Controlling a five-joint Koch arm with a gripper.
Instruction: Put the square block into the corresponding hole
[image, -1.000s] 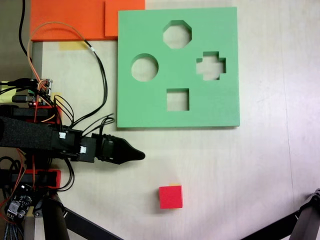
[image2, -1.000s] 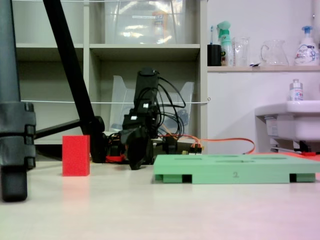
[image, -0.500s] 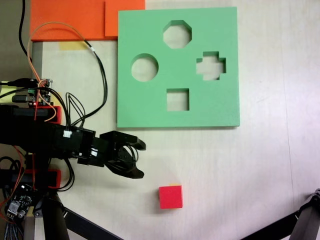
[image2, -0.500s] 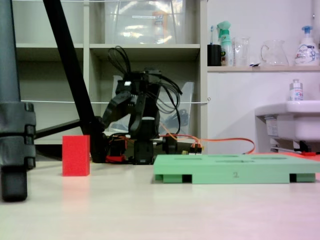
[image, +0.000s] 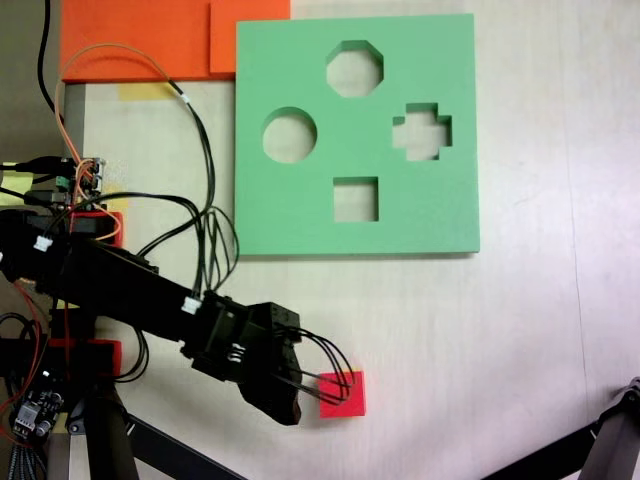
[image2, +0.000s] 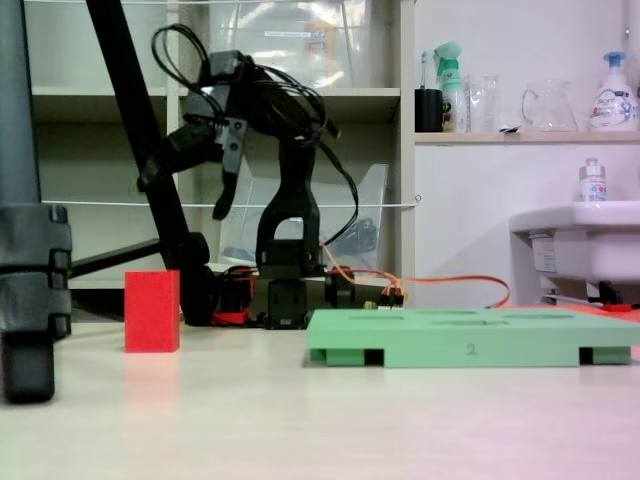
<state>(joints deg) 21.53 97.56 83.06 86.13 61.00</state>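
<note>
Black gripper up in the air, jaws partly open, tips pointing down, high above the table. From above, same gripper just left of the square block, only its cables over it. Red square block flat on the table, alone, not touched. Farther off, green foam board lying flat, with the square hole near its front edge. Round hole to the left of that. Orange foam sheets in the far left corner.
</note>
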